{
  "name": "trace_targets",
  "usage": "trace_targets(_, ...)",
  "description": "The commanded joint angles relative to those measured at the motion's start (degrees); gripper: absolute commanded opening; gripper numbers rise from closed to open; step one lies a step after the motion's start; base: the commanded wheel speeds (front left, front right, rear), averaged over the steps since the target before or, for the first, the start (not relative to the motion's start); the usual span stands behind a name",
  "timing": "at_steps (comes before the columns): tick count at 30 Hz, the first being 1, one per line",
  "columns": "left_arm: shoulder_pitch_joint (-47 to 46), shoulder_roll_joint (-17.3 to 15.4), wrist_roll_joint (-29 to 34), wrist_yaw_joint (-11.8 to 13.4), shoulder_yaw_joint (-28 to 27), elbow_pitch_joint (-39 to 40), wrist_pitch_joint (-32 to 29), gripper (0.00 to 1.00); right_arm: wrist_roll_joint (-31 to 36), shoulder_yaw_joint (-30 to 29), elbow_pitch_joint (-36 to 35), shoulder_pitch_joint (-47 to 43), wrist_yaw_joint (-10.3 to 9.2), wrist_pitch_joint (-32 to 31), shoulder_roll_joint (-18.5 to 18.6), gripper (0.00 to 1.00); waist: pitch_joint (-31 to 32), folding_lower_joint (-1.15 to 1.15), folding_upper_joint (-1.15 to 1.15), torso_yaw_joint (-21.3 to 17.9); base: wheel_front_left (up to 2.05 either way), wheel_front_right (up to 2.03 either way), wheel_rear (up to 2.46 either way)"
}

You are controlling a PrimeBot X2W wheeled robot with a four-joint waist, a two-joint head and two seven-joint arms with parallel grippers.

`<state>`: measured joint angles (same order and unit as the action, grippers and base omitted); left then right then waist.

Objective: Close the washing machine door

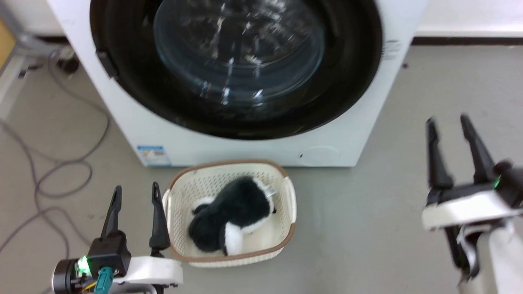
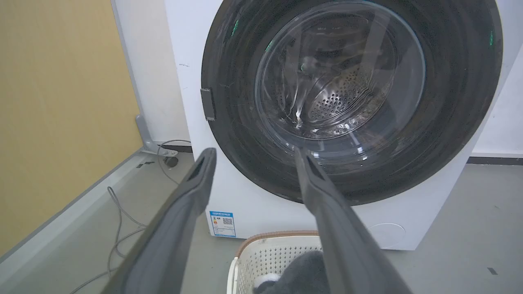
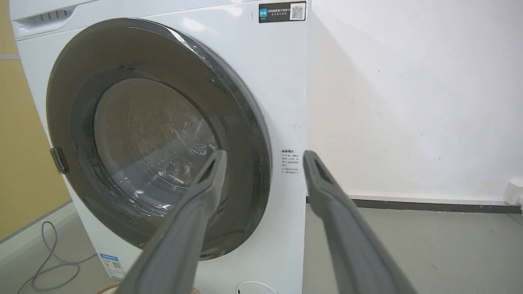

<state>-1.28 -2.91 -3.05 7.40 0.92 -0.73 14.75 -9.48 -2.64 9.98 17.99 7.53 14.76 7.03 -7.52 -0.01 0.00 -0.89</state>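
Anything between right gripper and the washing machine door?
No obstacle: head view shows bare floor between the right gripper and the washing machine door; right wrist view agrees.

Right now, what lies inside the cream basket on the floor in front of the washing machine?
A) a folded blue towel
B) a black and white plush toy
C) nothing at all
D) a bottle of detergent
B: in the head view a fluffy black and white plush toy lies inside the basket, which stands just before the washing machine.
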Motion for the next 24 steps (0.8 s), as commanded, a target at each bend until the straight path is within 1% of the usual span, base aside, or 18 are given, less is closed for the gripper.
trace_targets(1, 0.97, -0.14, 0.4, -0.07, -0.26, -0.23, 0.25, 1.0, 0.23, 0.08, -0.87, -1.84, -0.04, 0.24, -0.7, 1.0, 2.09, 0.01, 0.0, -1.85, 0.0, 0.0, 0.0)
trace_targets(5, 2.58, -0.12, 0.65, -0.06, -0.44, -0.73, 0.25, 1.0, 1.76, 0.5, -3.36, -7.38, -0.04, 0.24, -2.37, 1.0, 4.34, 0.01, 0.0, -2.78, 0.0, 0.0, 0.0)
trace_targets(8, 3.8, -0.11, 0.9, 0.52, -0.93, -1.43, 0.25, 1.0, 2.02, 0.39, -4.28, -11.21, -0.04, 0.24, -3.37, 1.0, 5.76, 0.01, 0.0, -3.31, 0.0, 0.0, 0.0)
trace_targets(11, 4.63, -0.1, 0.73, 0.97, -1.41, -1.92, 0.25, 1.0, 1.99, 0.53, -5.23, -14.11, -0.04, 0.24, -3.87, 1.0, 6.65, 0.01, 0.0, -3.63, 0.0, 0.0, 0.0)
trace_targets(15, 5.38, -0.08, 0.5, 1.2, -1.83, -1.76, 0.25, 1.0, 4.02, 1.66, -6.06, -16.04, -0.04, 0.24, -4.06, 1.0, 7.3, 0.01, 0.0, -3.84, 0.0, 0.0, 0.0)
trace_targets(16, 4.81, 0.02, 0.35, 1.02, -1.7, -1.75, 0.0, 0.0, 3.98, 1.59, -5.75, -15.66, 0.0, 0.0, -3.75, 0.0, 7.33, 0.01, 0.0, -3.83, 0.0, 0.0, 0.0)
trace_targets(24, 4.7, 0.04, 0.45, 0.68, -1.58, -1.67, -0.66, 0.0, 4.18, 1.61, -5.88, -15.73, 0.0, -0.58, -3.75, 0.0, 7.41, 0.01, 0.0, -3.66, 0.0, 0.0, 0.0)
